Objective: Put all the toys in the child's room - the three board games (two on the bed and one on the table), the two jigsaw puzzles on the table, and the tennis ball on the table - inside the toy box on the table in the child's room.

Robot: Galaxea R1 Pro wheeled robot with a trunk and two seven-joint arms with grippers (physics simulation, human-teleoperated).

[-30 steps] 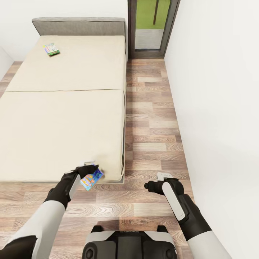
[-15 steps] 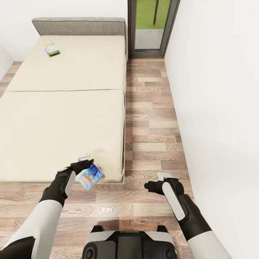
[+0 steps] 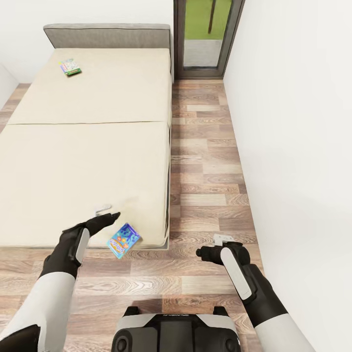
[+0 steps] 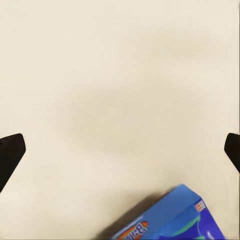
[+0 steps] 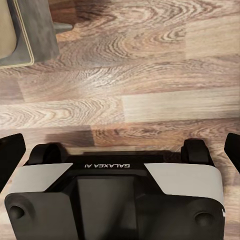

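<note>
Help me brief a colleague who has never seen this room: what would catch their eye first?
Probably the small blue board game, bright against the beige bed, lying at the mattress's near corner just right of the open left gripper. Next, the green-edged board game far up the bed by the grey headboard. The right gripper hangs over the wood floor beside the bed.
</note>
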